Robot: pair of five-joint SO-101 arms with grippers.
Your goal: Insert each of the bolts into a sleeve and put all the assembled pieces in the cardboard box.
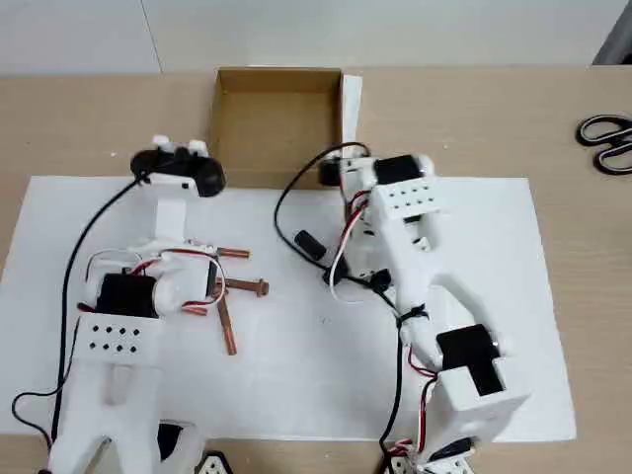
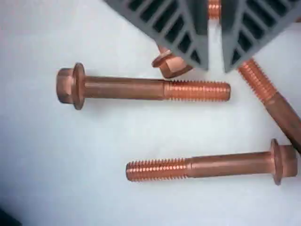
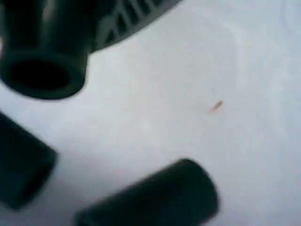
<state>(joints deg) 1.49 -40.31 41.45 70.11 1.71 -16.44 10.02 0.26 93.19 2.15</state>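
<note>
While the left gripper (image 2: 215, 67) is pinched to a slit, threaded copper flange-head bolts (image 2: 143, 89) lie roughly six o'clock of the cardboard box (image 1: 276, 128); right gripper (image 3: 131, 19): cannot tell.

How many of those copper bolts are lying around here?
5 bolts, on the white paper: two lying parallel, one angled beside them, two partly behind the left gripper. Others may be hidden beneath it.

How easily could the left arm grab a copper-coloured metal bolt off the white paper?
Probably easily: the copper-coloured metal bolts lie uncovered on the white paper beneath the left gripper, though its nearly shut jaws must open.
</note>
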